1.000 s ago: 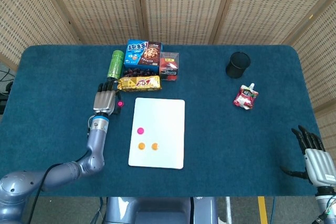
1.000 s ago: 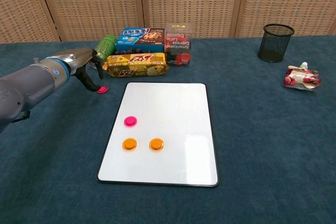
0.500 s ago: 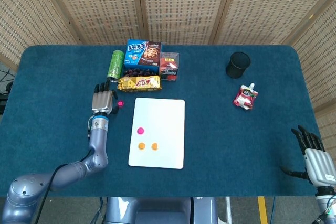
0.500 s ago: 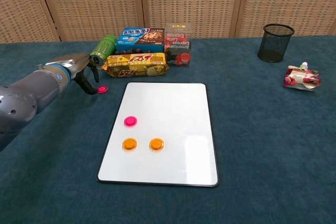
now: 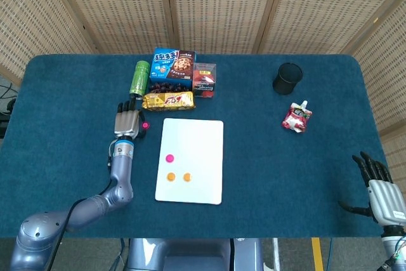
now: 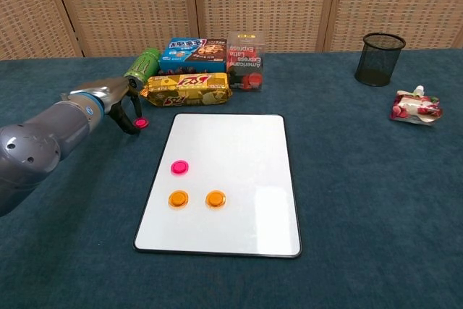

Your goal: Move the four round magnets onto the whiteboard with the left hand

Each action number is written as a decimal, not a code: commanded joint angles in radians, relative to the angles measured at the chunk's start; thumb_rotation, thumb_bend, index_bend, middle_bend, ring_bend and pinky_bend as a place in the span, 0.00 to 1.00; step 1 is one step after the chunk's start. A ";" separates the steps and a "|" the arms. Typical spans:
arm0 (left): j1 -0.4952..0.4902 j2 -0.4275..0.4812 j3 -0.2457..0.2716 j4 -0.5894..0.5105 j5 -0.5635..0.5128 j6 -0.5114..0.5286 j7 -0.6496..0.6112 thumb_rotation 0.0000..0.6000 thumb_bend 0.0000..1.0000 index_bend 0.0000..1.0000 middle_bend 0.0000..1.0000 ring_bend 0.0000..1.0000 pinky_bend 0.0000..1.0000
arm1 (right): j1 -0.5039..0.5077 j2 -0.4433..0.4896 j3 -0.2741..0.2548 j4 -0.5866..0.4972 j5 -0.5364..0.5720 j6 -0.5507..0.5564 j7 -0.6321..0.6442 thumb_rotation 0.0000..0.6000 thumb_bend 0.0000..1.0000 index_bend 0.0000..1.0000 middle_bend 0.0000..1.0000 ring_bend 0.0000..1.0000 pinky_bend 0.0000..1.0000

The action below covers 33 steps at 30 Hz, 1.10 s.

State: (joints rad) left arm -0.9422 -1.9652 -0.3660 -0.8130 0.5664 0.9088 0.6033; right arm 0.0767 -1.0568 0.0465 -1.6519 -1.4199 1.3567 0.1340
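So my left hand [image 5: 126, 122] is down on the blue surface [image 5: 285, 176] just left of the whiteboard [image 5: 196, 169], fingers pointing away from me toward the green can [image 5: 139, 77]. The last pink magnet [image 5: 145, 125] sits right at my fingertips, off the board's top-left corner. In the chest view a dark finger [image 6: 129, 121] reaches down right beside that magnet [image 6: 141, 122], but I honestly can't tell whether I've pinched it or I'm just touching it.

Three magnets are on the whiteboard: a pink one [image 5: 169, 158] and, nearer me, two orange ones side by side [image 5: 171, 176] [image 5: 187, 176].

My right hand [image 5: 379, 185] is way off at the near right edge, fingers spread apart, holding nothing.

Behind the board there's a yellow snack pack [image 5: 167, 100], a blue cookie box [image 5: 172, 65] and a red box [image 5: 204, 80]. Further right are a black mesh cup [image 5: 287, 78] and a red pouch [image 5: 297, 117].
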 commanded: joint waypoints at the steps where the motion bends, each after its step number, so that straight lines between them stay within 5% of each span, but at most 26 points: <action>1: 0.000 -0.007 -0.004 0.010 0.004 -0.004 0.002 1.00 0.32 0.43 0.00 0.00 0.00 | 0.000 0.000 0.000 0.000 0.000 0.000 0.001 1.00 0.08 0.00 0.00 0.00 0.00; 18: 0.003 -0.029 -0.029 0.042 0.019 -0.029 0.010 1.00 0.35 0.49 0.00 0.00 0.00 | 0.000 0.001 0.000 0.001 -0.002 0.000 0.008 1.00 0.08 0.00 0.00 0.00 0.00; 33: 0.050 0.066 -0.026 -0.157 0.081 0.024 -0.009 1.00 0.35 0.49 0.00 0.00 0.00 | 0.000 0.001 -0.001 0.002 -0.005 0.001 0.010 1.00 0.08 0.00 0.00 0.00 0.00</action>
State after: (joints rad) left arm -0.9010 -1.9157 -0.3947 -0.9378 0.6352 0.9215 0.5974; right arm 0.0766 -1.0558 0.0452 -1.6502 -1.4244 1.3576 0.1436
